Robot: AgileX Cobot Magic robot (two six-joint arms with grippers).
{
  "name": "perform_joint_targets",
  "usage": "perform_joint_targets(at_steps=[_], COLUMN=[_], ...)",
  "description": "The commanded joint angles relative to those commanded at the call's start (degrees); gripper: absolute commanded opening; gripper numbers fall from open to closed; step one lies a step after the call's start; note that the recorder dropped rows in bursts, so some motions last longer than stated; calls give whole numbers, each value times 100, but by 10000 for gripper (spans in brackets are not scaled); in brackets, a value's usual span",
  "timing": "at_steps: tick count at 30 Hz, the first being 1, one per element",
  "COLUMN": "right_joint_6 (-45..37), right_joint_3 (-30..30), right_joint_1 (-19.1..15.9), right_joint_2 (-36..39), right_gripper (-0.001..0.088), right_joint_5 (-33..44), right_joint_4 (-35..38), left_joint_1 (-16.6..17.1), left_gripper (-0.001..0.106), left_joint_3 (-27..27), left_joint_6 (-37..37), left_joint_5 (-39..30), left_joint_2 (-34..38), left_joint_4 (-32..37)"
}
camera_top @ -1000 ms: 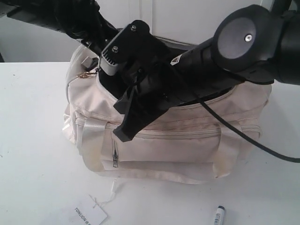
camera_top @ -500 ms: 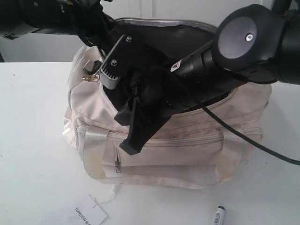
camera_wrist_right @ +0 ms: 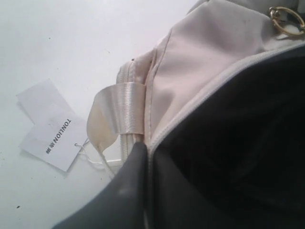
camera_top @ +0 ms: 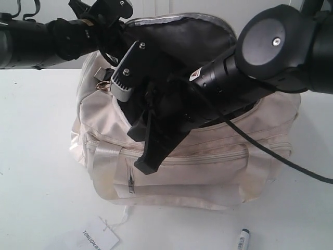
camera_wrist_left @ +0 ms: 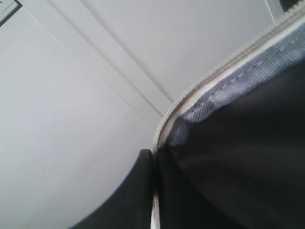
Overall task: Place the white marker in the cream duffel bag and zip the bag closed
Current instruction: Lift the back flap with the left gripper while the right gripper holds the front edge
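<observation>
From the exterior view we record the bag (camera_top: pixel 208 166) standing open at mid-table (camera_top: pixel 36 156), its far flap held up by the left gripper (camera_top: pixel 122 18), and the right gripper (camera_top: pixel 153 151) set over its near rim. The marker (camera_top: pixel 243 239) lies on the table at near right, apart from the bag, and a tag (camera_top: pixel 99 240) lies at near left. In the left wrist view we find both fingers closed together on the zipper (camera_wrist_left: pixel 214 78), pinching that edge. In the right wrist view the fingers are pressed together on the near rim, beside a strap (camera_wrist_right: pixel 119 119) and a gold ring (camera_wrist_right: pixel 286 21).
</observation>
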State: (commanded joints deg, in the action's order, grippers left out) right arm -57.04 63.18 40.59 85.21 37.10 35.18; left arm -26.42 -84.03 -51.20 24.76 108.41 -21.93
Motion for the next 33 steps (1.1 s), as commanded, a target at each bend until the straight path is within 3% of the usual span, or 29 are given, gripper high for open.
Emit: perform_joint_targets(at_steps=[23, 33], right_joint_6=[81, 81], right_joint_3=[0, 0], right_joint_1=[0, 0], right_joint_2=[702, 702], right_gripper=[6, 389], right_joint_5=[-415, -453], right_joint_4=[3, 3], left_joint_1=[0, 0], left_gripper=[0, 0], left_joint_3=[0, 0], left_joint_6=[0, 0], left_joint_5=[-252, -252], left_joint_2=[-7, -7], left_joint_4=[0, 0])
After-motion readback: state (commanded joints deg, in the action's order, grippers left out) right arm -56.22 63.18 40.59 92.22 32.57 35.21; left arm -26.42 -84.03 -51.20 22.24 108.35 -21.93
